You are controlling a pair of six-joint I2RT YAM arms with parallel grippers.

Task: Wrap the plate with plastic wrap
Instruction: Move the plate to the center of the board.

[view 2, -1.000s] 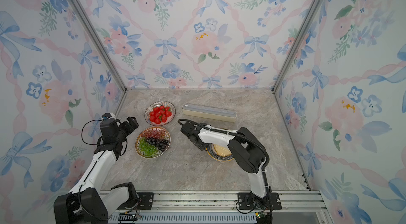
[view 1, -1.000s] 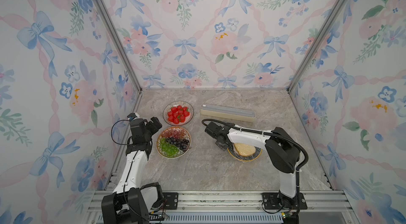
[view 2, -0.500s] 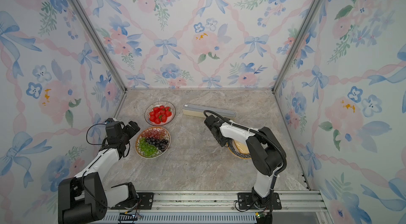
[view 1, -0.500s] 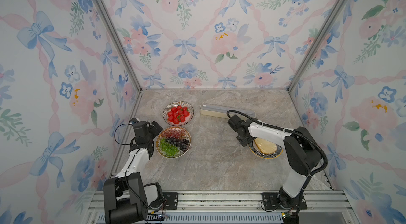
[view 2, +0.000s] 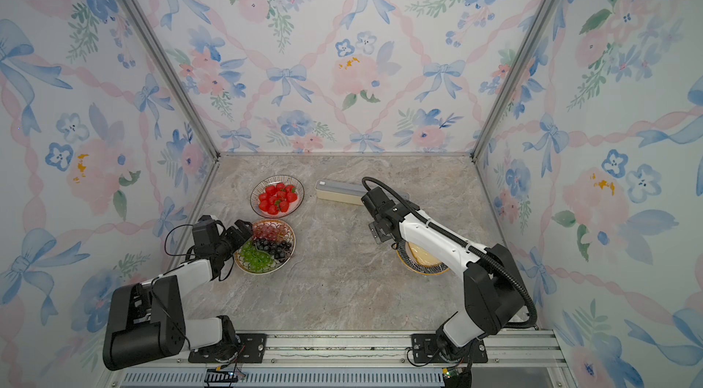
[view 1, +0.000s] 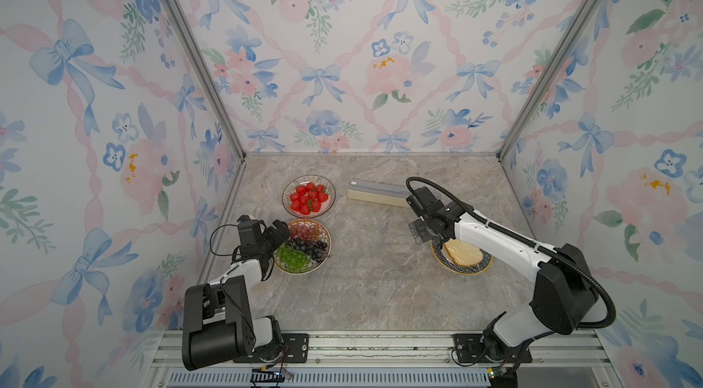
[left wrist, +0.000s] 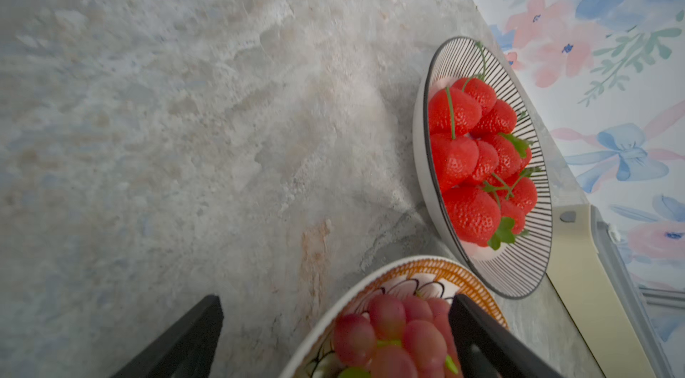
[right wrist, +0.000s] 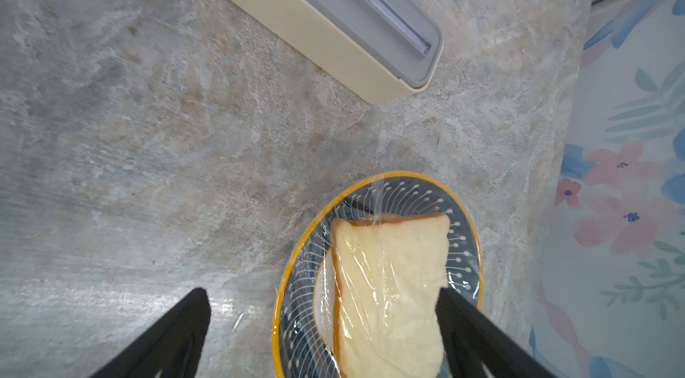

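The plate [right wrist: 467, 216] lay under the right gripper [right wrist: 322, 294], whose jaws stood wide apart and held nothing. In the right wrist view one finger [right wrist: 478, 335] crossed a corner of the bread [right wrist: 393, 246], and the other hung over the bare table [right wrist: 148, 135]; whether either touched the wrap could not be told. In a top view the right gripper [view 1: 418, 232] sat at the plate's [view 1: 462, 271] far edge, on the side nearer the table's middle.

The wrap [right wrist: 374, 283] was clear and glossy, drawn over the bread and plate with fine creases and bright streaks. A crinkled edge of it lay on the table just beside the rim. The box [right wrist: 315, 24] lay past the plate, apart from it, cream with a grey-blue top.

The left gripper [left wrist: 335, 302] was also wide and empty, over the rim of the grape plate [left wrist: 426, 265].
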